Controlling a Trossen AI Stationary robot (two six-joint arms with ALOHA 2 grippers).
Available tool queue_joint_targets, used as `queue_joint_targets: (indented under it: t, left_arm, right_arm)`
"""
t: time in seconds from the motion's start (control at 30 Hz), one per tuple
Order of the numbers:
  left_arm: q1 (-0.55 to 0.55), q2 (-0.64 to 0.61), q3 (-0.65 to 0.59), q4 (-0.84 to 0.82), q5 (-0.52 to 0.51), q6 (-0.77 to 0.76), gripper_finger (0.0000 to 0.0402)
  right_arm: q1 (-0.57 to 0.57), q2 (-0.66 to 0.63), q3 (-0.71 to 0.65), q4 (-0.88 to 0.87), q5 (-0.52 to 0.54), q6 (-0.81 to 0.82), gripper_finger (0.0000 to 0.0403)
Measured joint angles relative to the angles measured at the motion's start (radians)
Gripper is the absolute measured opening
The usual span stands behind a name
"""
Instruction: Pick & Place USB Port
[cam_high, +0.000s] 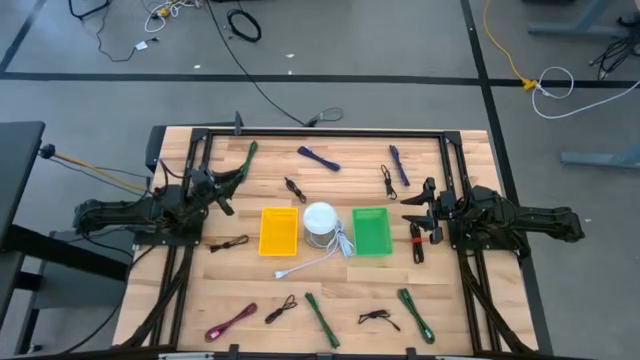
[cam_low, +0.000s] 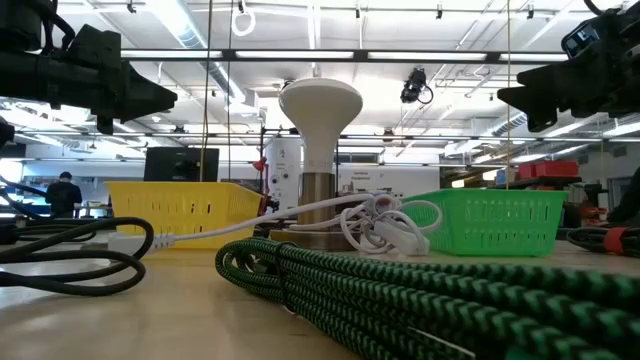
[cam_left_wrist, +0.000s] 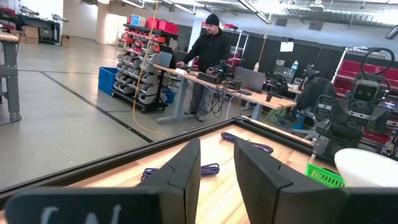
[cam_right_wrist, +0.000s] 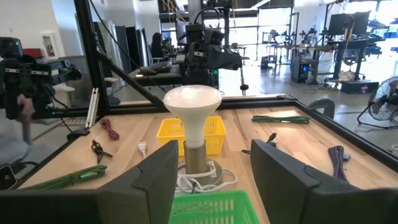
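Observation:
A white lamp bulb on a metal base (cam_high: 319, 222) stands mid-table between a yellow bin (cam_high: 279, 231) and a green bin (cam_high: 371, 231). A white cable (cam_high: 310, 265) trails from the base toward the near edge. Several loose cables lie around them; I cannot tell which is the USB port. My left gripper (cam_high: 228, 196) hovers level at the table's left side, open by a narrow gap (cam_left_wrist: 217, 177), with nothing between its fingers. My right gripper (cam_high: 415, 210) hovers level at the right side, half open, facing the green bin and the lamp.
Cables lie scattered: blue (cam_high: 318, 158) and purple (cam_high: 398, 165) at the far side, black ones (cam_high: 294, 188) (cam_high: 228, 243), a red-black one (cam_high: 417, 243) by my right gripper, magenta (cam_high: 231, 321) and green braided ones (cam_high: 321, 318) (cam_high: 415, 313) near the front. A person stands in the room behind (cam_left_wrist: 208, 62).

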Motion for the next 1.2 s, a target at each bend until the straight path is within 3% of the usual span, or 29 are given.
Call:
queue_joint_targets:
  t: [0.73, 1.2]
  left_arm:
    - [0.000, 0.000, 0.000, 0.000, 0.000, -0.001, 0.0103]
    - [0.000, 0.000, 0.000, 0.002, 0.000, -0.001, 0.0103]
  right_arm:
    - [0.000, 0.000, 0.000, 0.002, 0.000, -0.006, 0.0204]
    - [0.000, 0.000, 0.000, 0.124, -0.002, 0.002, 0.0204]
